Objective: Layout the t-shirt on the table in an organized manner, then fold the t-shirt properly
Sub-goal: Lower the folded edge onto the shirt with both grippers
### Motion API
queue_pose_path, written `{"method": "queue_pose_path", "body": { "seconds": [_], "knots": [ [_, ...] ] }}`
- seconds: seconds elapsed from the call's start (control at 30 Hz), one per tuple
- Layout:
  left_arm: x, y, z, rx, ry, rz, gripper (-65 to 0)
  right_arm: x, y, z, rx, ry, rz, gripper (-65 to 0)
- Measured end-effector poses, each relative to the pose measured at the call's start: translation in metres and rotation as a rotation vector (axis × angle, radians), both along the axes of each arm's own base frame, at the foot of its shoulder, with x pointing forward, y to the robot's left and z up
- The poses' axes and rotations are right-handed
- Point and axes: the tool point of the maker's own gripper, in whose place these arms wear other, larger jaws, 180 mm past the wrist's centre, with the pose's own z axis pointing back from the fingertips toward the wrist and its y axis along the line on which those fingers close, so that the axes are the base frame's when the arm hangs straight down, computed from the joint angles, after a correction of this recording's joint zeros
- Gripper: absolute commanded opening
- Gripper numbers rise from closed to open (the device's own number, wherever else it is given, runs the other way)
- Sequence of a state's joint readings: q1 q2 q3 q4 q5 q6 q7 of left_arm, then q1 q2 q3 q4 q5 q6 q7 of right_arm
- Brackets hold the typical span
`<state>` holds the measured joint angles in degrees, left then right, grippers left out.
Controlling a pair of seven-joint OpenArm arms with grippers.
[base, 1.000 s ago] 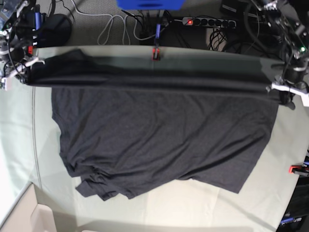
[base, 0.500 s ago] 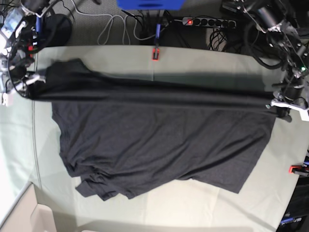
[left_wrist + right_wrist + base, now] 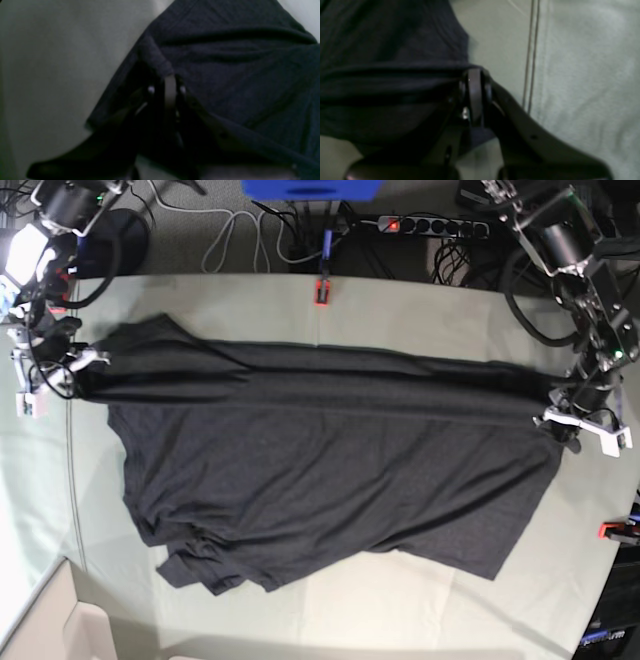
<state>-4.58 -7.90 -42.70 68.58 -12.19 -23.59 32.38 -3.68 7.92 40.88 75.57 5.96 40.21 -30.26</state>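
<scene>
The black t-shirt [image 3: 320, 470] lies spread over the pale grey-green table [image 3: 420, 310], plain side up, its far edge lifted into a taut band between both arms. At the base view's right, my left gripper [image 3: 560, 420] is shut on the shirt's corner. The left wrist view shows that gripper [image 3: 170, 80] pinching a fold of the t-shirt [image 3: 237, 75]. My right gripper [image 3: 75, 365] at the left is shut on the other end. The right wrist view has that gripper [image 3: 475, 75] clamped on the edge of the t-shirt [image 3: 382, 75].
Red clamps sit at the far edge [image 3: 322, 290] and the right edge [image 3: 615, 530]. Cables and a power strip [image 3: 430, 225] lie on the floor behind. A seam in the table cloth [image 3: 72, 480] runs along the left side.
Both grippers have carried the held edge toward the near side and lower; the taut band has dropped closer to the table and the shirt's far part has spread wider.
</scene>
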Motion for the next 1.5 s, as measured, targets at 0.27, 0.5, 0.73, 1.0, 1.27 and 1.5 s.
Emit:
{"method": "queue_pose_path", "body": {
  "seconds": [0.27, 0.5, 0.73, 1.0, 1.27, 1.5],
  "knots": [
    [-0.011, 0.014, -0.015, -0.003, 0.054, 0.014, -42.2, -0.001, -0.009, 0.002, -0.019, 0.007, 0.003, -65.0],
    [-0.009, 0.017, -0.010, 0.000, 0.039, 0.021, -12.5, -0.001, -0.012, 0.003, -0.022, 0.007, -0.002, -39.4],
    [-0.020, 0.045, -0.004, -0.010, 0.010, 0.119, 0.0, -0.024, -0.018, -0.005, -0.020, 0.035, -0.031, -21.7],
    [-0.045, 0.048, -0.038, -0.075, 0.084, 0.171, 0.0, -0.067, -0.009, -0.027, 0.015, 0.106, -0.081, -21.7],
    [-0.040, 0.056, -0.042, -0.100, 0.068, 0.191, 0.0, -0.065, 0.026, -0.037, 0.064, 0.100, -0.036, -21.7],
    [-0.039, 0.056, -0.042, -0.105, 0.061, 0.194, 0.0, -0.058, 0.037, -0.037, 0.073, 0.091, -0.003, -21.7]
  ]
}}
